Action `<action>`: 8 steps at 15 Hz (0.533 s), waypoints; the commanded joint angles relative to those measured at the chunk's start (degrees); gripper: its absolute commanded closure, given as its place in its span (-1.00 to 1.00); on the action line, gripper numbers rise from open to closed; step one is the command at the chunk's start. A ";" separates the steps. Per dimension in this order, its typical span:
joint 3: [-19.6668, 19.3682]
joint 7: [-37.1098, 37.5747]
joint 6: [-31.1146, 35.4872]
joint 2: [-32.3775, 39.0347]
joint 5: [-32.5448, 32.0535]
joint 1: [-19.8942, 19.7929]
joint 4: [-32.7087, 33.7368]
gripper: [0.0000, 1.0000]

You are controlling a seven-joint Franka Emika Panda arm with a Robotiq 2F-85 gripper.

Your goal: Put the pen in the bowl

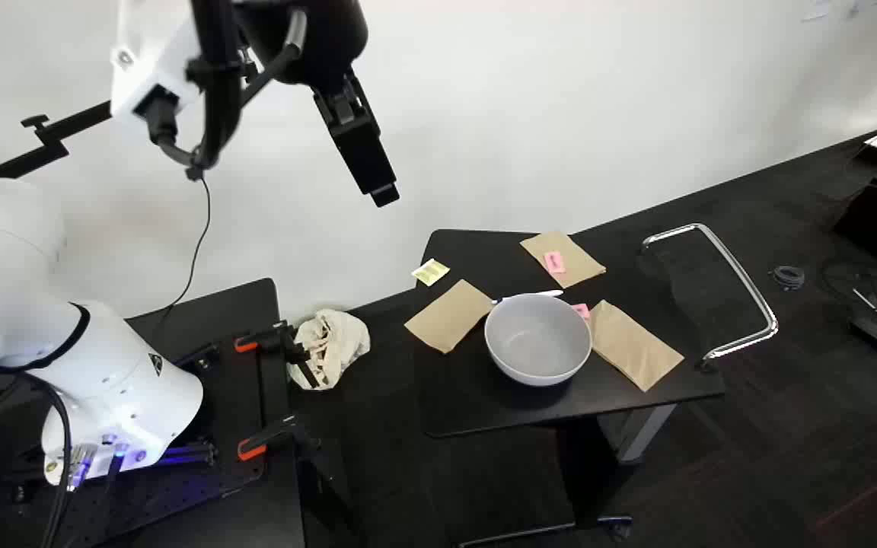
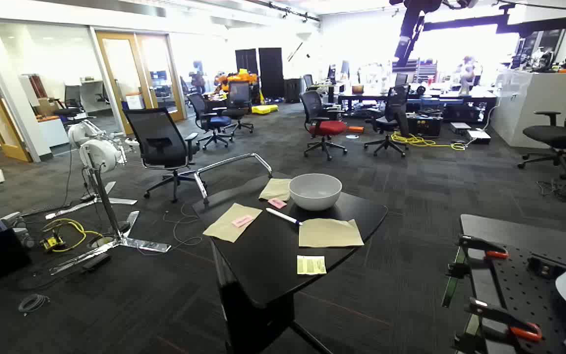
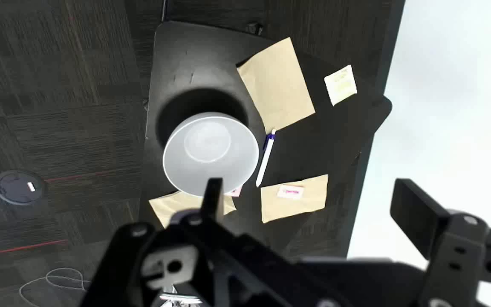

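- At black two-fingered, metal-looking gripper (image 3: 309,200): spread wide, pinching nothing.
- Well beyond jaws, with slim white-and-blue, plastic-looking pen (image 3: 265,160): may roll if nudged off-centre.
- Farther from jaws, just beside pen, with round light-grey, plastic-looking bowl (image 3: 209,170): may slide if jaw-bumped.

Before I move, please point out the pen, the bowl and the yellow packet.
Pen (image 3: 265,161): wrist view, white barrel.
Bowl (image 3: 208,144): wrist view, inside bottom.
Yellow packet (image 2: 311,265): in an exterior view, upper face.

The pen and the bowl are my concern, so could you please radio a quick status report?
Gripper open, holding nothing. Pen beside bowl, not yet inside. Possible snag: brown paper close by pen's blue-banded end.
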 commanded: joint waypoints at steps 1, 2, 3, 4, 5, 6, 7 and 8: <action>1.51 -0.88 -0.22 0.47 1.04 -1.97 0.15 -1.00; 1.51 -0.88 -0.22 0.47 1.04 -1.97 0.15 -1.00; 1.50 -0.88 -0.22 0.47 1.04 -1.97 0.16 -1.00; 1.51 -0.88 -0.22 0.47 1.04 -1.97 0.15 -1.00; 1.51 -0.88 -0.22 0.47 1.04 -1.97 0.15 -1.00; 1.51 -0.88 -0.22 0.47 1.04 -1.97 0.15 -1.00; 1.79 -0.84 0.36 0.55 1.13 -1.84 -0.02 -1.00; 2.28 -0.44 0.93 0.68 1.01 -1.85 -0.18 -1.00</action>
